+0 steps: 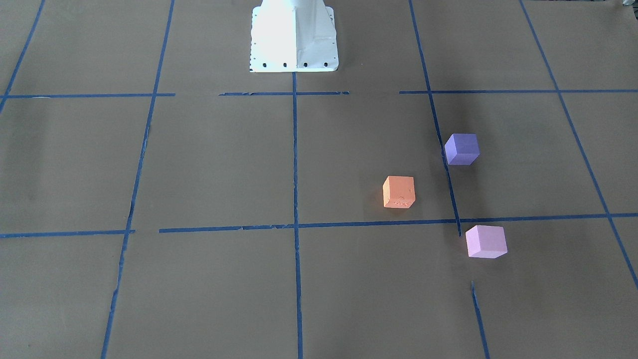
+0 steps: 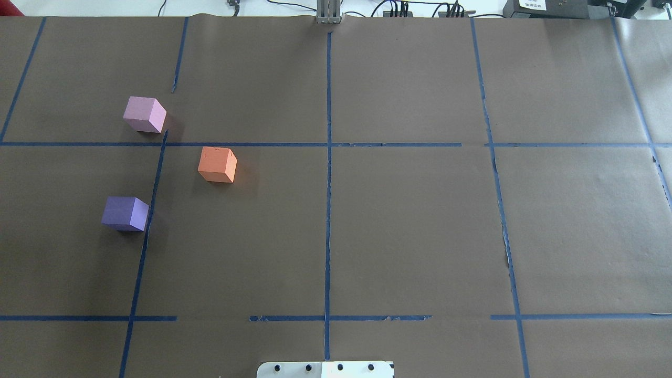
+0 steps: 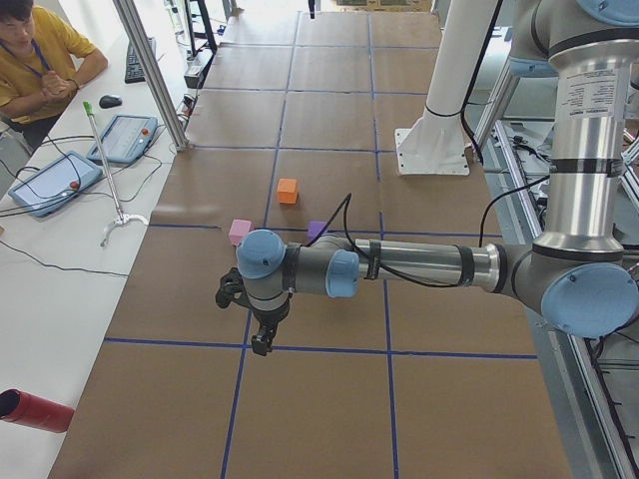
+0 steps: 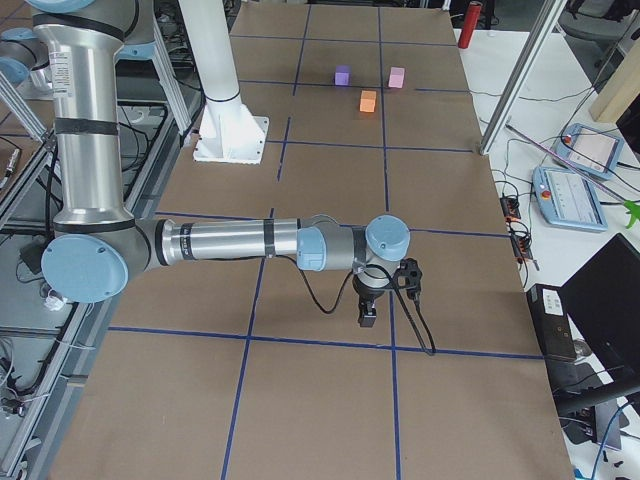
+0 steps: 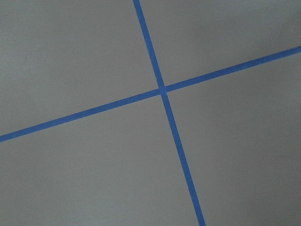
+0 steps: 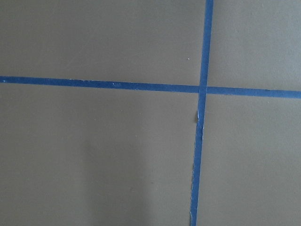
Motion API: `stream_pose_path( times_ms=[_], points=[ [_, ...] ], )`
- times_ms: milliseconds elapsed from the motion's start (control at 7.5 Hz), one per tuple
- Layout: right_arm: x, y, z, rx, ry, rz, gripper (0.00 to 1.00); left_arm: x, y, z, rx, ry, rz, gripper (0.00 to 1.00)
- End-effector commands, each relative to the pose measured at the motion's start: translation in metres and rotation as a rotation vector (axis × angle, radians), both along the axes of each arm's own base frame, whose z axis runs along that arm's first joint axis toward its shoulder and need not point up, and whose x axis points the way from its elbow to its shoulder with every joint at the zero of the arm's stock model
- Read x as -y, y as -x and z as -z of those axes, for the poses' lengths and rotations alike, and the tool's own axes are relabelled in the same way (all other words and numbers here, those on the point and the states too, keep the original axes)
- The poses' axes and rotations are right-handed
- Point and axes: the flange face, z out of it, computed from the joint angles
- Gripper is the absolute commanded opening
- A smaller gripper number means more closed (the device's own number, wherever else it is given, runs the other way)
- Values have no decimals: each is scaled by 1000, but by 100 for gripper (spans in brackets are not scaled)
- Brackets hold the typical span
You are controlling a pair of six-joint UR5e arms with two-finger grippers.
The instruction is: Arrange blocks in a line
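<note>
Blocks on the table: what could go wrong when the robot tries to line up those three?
The orange block, purple block and pink block lie in a loose triangle, seemingly turned differently, so a grasp landing off-square might twist or shove one away. All three sit on the robot's left side, so the right arm would face a long reach across.

A robotics lab: a long surface [image 2: 420, 236] papered in brown and marked into squares with blue tape [image 2: 328, 210], a white post bolted onto it, a grey industrial arm [image 3: 419, 264] reaching across. Alongside, a white desk [image 3: 50, 299] carries teach pendants [image 3: 125, 138], with a seated operator [image 3: 35, 55] watching beside aluminium frame posts [image 3: 150, 70]
</note>
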Motion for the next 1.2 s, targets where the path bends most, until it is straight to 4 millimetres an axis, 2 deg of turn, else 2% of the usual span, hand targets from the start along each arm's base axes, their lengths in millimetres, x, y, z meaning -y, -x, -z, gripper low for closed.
stream_pose_path(
  times_ms=[0, 267, 400, 533, 667, 800, 933, 1067],
  points=[
    [0, 0, 0, 0, 1, 0, 100, 2, 0, 7, 0, -21, -4, 100],
    [0, 0, 0, 0, 1, 0, 100, 3, -1, 5, 2, -17, 2, 100],
    [0, 0, 0, 0, 1, 0, 100, 9, -2, 12, 0, -60, 0, 100],
    [0, 0, 0, 0, -1, 0, 100, 16, -3, 30, -11, -153, 15, 100],
    [0, 0, 0, 0, 1, 0, 100, 18, -20, 42, -59, -81, 87, 100],
    [0, 0, 0, 0, -1, 0, 100, 29, -60, 70, -79, -66, 71, 100],
    [0, 0, 0, 0, -1, 0, 100, 45, -85, 113, -110, -46, 125, 100],
    [0, 0, 0, 0, 1, 0, 100, 70, -139, 166, -143, -30, 135, 100]
  ],
)
